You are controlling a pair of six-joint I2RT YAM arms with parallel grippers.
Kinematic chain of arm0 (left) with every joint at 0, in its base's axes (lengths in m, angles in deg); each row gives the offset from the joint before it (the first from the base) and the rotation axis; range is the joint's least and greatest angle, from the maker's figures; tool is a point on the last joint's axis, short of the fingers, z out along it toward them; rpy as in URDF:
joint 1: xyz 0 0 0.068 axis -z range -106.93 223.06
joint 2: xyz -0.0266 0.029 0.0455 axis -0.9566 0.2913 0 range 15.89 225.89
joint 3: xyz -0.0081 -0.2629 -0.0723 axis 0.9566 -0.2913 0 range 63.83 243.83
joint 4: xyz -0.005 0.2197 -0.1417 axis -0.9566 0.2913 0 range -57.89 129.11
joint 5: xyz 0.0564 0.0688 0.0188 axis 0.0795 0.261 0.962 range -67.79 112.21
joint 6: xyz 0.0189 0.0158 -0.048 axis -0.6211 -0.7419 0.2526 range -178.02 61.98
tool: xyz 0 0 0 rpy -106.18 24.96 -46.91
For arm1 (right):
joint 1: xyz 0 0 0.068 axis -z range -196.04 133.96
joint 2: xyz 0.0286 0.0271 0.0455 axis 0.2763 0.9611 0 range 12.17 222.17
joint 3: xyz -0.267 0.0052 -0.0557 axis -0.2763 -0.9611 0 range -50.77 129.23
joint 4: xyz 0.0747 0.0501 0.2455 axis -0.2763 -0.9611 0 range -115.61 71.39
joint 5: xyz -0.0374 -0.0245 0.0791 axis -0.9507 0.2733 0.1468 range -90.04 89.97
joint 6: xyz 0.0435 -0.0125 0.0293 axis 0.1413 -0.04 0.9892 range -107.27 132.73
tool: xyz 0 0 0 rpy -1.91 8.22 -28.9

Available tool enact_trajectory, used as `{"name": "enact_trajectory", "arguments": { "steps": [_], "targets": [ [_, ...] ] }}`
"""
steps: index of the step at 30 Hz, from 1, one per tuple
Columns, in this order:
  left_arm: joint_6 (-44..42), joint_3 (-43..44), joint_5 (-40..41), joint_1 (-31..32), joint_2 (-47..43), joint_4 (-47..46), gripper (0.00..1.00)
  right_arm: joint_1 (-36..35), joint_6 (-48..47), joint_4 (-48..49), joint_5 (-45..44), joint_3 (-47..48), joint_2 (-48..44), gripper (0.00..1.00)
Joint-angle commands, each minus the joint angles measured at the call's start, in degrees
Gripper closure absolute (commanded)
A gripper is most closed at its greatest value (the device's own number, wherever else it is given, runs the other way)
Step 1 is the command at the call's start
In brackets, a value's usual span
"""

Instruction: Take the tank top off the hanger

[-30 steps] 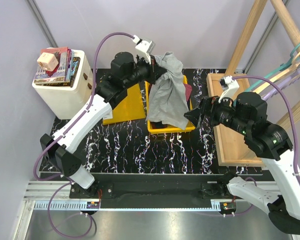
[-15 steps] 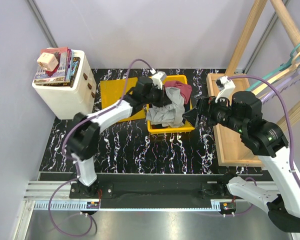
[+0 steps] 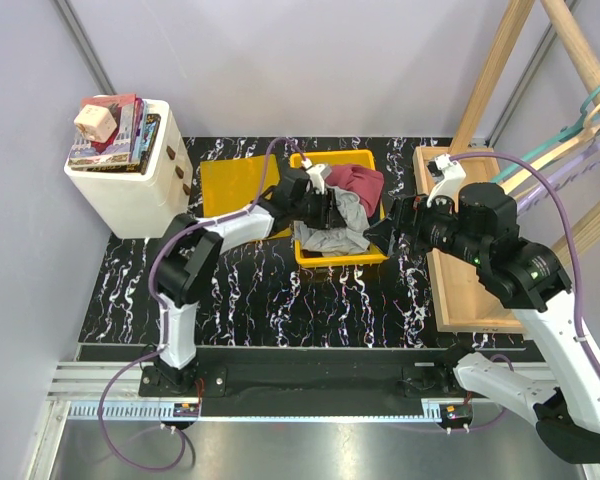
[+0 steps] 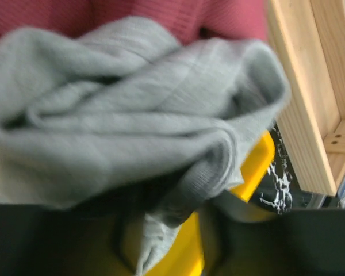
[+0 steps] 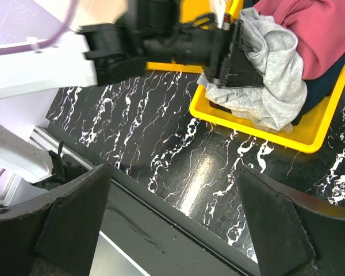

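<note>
The grey tank top (image 3: 332, 228) lies crumpled in the yellow bin (image 3: 340, 260), on top of a maroon garment (image 3: 358, 182). My left gripper (image 3: 325, 210) is low over the bin's left side, pressed against the grey cloth (image 5: 276, 63). In the left wrist view the tank top (image 4: 132, 121) fills about half the frame. A strip of it hangs loosely in the left gripper (image 4: 167, 241), whose jaws stand apart. My right gripper (image 3: 385, 232) hovers open and holds nothing, just right of the bin over the black table (image 5: 172, 213). A teal hanger (image 3: 555, 140) hangs on the wooden rack, bare.
A yellow board (image 3: 230, 180) lies left of the bin. A white cabinet (image 3: 130, 185) with books stands at far left. The wooden rack's base (image 3: 460, 270) and slanted posts (image 3: 495, 70) take up the right side. Dark clothes lie under the grey top.
My left arm came down from holding the tank top high above the bin and lowered it inside. Its jaws were shut on the cloth and have parted. The right arm barely moved.
</note>
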Motion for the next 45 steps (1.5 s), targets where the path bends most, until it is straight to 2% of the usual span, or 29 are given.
{"name": "enact_trajectory", "arguments": {
  "steps": [1,4,6,7,9,11,15,20,21,22,24,25,28,29,31,32,34,35,37,38,40,41,45],
  "targets": [
    [-2.5,-2.0,1.2,-0.8,-11.2,0.6,0.37,-0.5,-0.4,1.4,0.7,-0.4,0.2,0.01],
    [-2.9,-4.6,1.6,-0.8,-17.3,0.9,0.25,-0.5,-0.4,1.4,0.5,-0.5,0.1,0.01],
    [-2.6,-6.7,1.5,-0.8,-21.9,0.7,0.21,-0.5,-0.6,1.2,0.2,-0.4,-0.2,0.01],
    [-2.5,-7.5,1.4,-0.8,-23.4,0.7,0.12,-0.5,-0.6,1.0,0.0,-0.4,-0.2,0.01],
    [-2.2,-10.3,1.4,-0.8,-28.1,0.4,0.07,-0.5,-1.0,0.6,-0.8,-0.5,-0.2,0.01],
    [-1.8,-12.6,1.4,-0.8,-31.4,0.0,0.07,-0.5,-1.1,0.1,-1.8,-0.5,0.0,0.00],
    [-1.0,-22.4,1.2,-0.9,-42.1,-2.8,0.07,-0.5,-1.3,-0.4,-3.0,-0.3,1.0,0.00],
    [6.1,-35.7,0.1,-0.9,-56.3,-9.2,0.07,-3.1,-0.3,-0.1,-5.3,3.3,6.0,0.01],
    [7.8,-41.2,-0.5,-0.9,-58.5,-11.0,0.07,-4.8,-0.2,0.0,-6.8,4.2,7.2,0.00],
    [11.0,-44.0,-0.9,-0.9,-60.7,-12.8,0.07,-9.8,-0.1,0.0,-8.4,5.2,10.1,0.00],
    [13.2,-50.6,-0.7,-0.8,-67.3,-14.2,0.07,-15.4,0.1,0.0,-14.8,8.7,13.7,0.00],
    [13.9,-52.2,-0.2,-0.8,-69.6,-13.2,0.07,-19.5,0.4,0.1,-16.6,9.8,17.4,0.00],
    [12.9,-56.1,3.6,-0.7,-80.6,-4.4,0.07,-23.5,2.5,3.1,-19.7,11.5,21.9,0.00],
    [12.5,-56.5,5.8,-0.7,-86.7,1.3,0.07,-24.8,3.1,6.8,-19.3,9.7,22.0,0.00],
    [12.2,-57.6,8.4,-0.7,-93.4,7.4,0.07,-25.8,5.6,11.3,-18.6,6.1,21.3,0.00],
    [12.4,-57.8,10.9,-0.7,-99.9,12.5,0.06,-26.4,6.5,16.3,-18.3,1.2,20.8,0.00],
    [13.8,-59.1,12.6,-0.7,-106.3,16.3,0.05,-27.2,9.7,22.7,-17.8,-5.1,18.6,0.01],
    [14.5,-59.8,13.4,-0.7,-111.9,18.6,0.05,-27.7,10.6,31.0,-16.0,-13.1,17.7,0.00],
    [17.1,-62.0,13.7,-0.8,-117.2,20.2,0.04,-28.4,14.8,40.5,-14.2,-22.0,14.1,0.00],
    [18.1,-62.9,13.6,-0.7,-121.2,20.9,0.03,-28.5,16.3,51.3,-12.5,-31.0,13.0,0.00],
    [21.0,-65.7,13.5,-0.7,-124.2,21.0,0.02,-28.5,22.0,61.2,-12.1,-39.8,9.0,0.00],
    [21.5,-66.4,12.4,-0.8,-123.4,20.8,0.02,-28.6,24.9,68.6,-12.2,-47.2,7.6,0.00],
    [22.9,-68.8,10.0,-0.7,-122.2,17.8,0.02,-28.6,27.7,73.5,-15.6,-58.6,-3.5,0.00]
  ]
}}
